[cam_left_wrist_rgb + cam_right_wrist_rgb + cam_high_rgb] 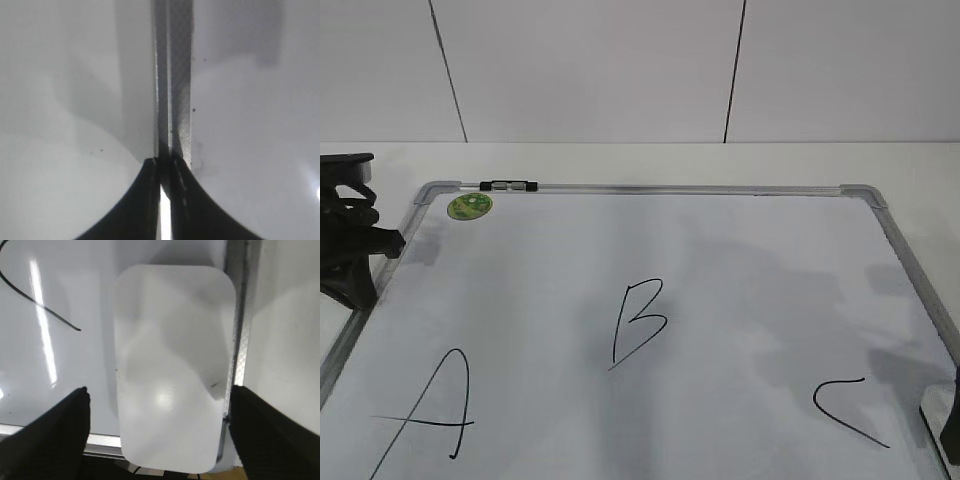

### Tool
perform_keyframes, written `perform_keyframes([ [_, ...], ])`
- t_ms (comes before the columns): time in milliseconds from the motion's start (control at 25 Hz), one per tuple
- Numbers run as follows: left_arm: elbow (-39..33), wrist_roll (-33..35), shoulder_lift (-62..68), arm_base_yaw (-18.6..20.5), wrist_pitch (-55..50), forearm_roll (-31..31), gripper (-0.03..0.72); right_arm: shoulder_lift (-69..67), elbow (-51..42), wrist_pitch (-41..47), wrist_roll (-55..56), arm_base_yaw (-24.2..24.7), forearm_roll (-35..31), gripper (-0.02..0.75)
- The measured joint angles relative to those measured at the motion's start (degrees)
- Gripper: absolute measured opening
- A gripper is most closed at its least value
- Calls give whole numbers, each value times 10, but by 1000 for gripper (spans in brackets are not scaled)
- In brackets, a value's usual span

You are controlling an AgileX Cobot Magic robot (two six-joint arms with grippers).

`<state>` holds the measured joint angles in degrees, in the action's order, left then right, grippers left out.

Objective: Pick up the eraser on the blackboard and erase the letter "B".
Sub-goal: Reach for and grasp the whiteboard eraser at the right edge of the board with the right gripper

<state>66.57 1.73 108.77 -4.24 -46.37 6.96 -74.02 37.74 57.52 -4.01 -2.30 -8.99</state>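
The blackboard [720, 250] is a white dry-erase board with a silver-grey frame, lying flat. The black letter "B" [637, 322] is at its middle, between an "A" [435, 405] and a "C" [845, 405]. The white eraser [172, 365] lies in the board's near right corner against the frame; only its edge shows in the exterior view [932, 418]. My right gripper [159, 397] is open, one jaw on each side of the eraser, not touching it; it also shows in the exterior view [951, 425]. My left gripper [164, 162] is shut and empty over the board's left frame [176, 90]; it also shows in the exterior view [350, 245].
A round green magnet [470, 206] sits in the board's far left corner. A small black clip [508, 185] is on the far frame. The tail of the "C" [45, 310] shows left of the eraser. A white wall stands behind the table.
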Motion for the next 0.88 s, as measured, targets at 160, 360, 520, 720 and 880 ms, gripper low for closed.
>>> perform_keyframes([
  [160, 0, 0, 0, 0, 1, 0, 16, -20, 1, -7, 6, -7, 17, 671],
  [360, 0, 0, 0, 0, 1, 0, 16, -35, 3, -11, 18, -8, 29, 671],
  [520, 0, 0, 0, 0, 1, 0, 16, -52, 3, -12, 20, -8, 23, 671],
  [720, 0, 0, 0, 0, 2, 1, 16, -66, 3, -16, 20, -8, 19, 671],
  [880, 0, 0, 0, 0, 2, 1, 16, -88, 3, -25, 23, -8, 19, 671],
])
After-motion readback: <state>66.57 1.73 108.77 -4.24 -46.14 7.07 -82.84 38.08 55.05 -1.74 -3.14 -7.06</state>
